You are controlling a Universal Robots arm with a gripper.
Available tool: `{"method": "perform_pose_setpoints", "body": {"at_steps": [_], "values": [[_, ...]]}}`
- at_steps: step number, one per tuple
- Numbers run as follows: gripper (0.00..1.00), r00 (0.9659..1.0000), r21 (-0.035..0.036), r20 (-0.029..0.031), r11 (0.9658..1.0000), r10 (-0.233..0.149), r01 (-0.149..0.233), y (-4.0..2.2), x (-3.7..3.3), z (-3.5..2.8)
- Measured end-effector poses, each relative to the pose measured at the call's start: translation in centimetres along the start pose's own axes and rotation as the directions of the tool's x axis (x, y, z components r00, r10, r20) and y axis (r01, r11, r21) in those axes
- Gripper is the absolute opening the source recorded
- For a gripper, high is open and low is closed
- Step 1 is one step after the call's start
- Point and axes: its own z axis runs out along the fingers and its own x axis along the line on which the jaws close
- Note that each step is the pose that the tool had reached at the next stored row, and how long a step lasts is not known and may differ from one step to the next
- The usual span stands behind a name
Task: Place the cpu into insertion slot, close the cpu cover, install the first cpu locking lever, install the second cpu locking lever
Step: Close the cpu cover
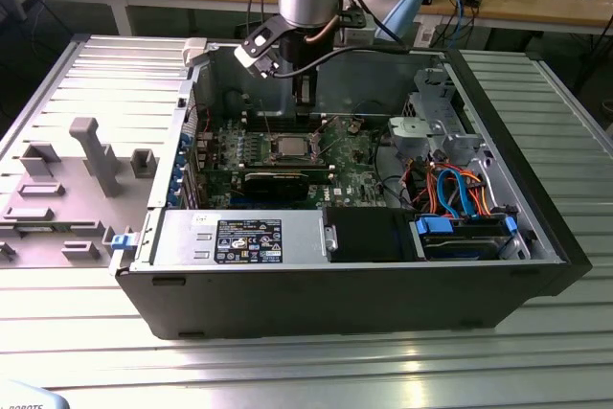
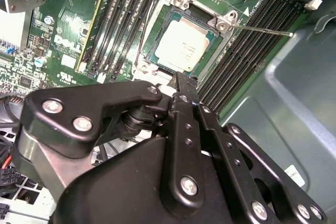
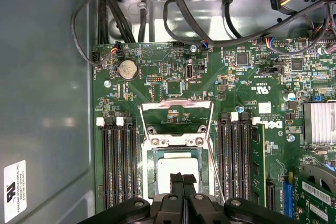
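your gripper (image 3: 184, 177) points straight down, fingers pressed together and empty, the cpu (image 3: 177, 165) below their tips, partly hidden behind them.

Open room is lying above the green circuit board (image 1: 359, 165); a long black expansion card (image 1: 278, 182) is lying across it; a grey metal drive cage (image 1: 436, 126) is standing at the exterior view's right; a thin silver lever rod (image 2: 262, 30) is jutting out sideways.
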Motion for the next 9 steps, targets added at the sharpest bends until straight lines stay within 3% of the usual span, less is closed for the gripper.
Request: {"method": "perform_pose_setpoints", "body": {"at_steps": [9], "values": [[0.11,1.0,0.0,0.0,1.0,0.0,0.0,0.01,0.0,0.0]]}}
